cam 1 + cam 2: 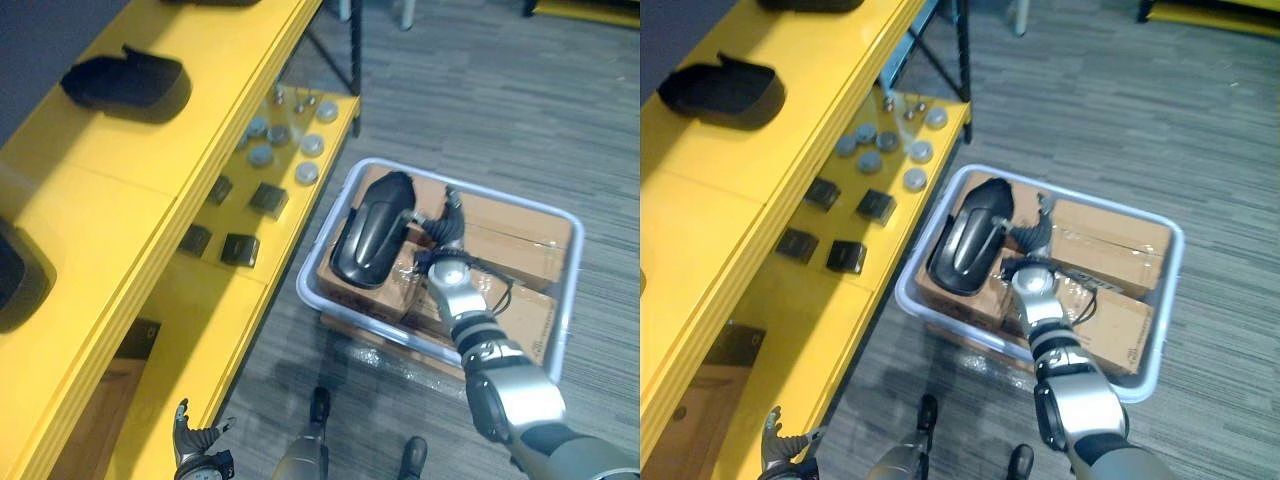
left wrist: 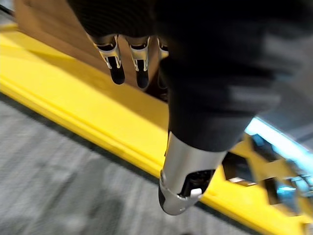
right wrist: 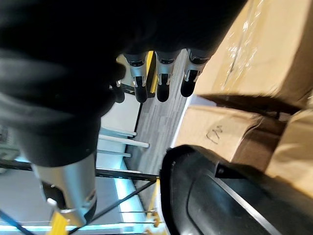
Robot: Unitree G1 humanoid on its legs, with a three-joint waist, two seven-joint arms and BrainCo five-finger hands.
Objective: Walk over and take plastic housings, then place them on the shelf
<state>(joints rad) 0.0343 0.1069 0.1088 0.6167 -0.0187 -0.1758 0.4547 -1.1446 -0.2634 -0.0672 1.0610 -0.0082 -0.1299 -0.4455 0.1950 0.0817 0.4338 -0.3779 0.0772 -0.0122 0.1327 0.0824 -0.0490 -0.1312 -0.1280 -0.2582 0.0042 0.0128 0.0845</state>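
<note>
The robot's left hand (image 1: pixel 195 445) hangs with fingers loosely spread beside the yellow shelf (image 1: pixel 110 220). Its right hand (image 1: pixel 445 232) reaches into a pale crate (image 1: pixel 470 189), fingers (image 3: pixel 164 78) straight and holding nothing. The black plastic housing (image 1: pixel 370 230) lies just beside the fingertips, atop cardboard boxes (image 1: pixel 520 240). The glossy, rounded shell could slip from a shallow grasp, or be nudged off the boxes against the crate wall. Beyond the fingers, another housing (image 1: pixel 125 85) sits on the shelf.
</note>
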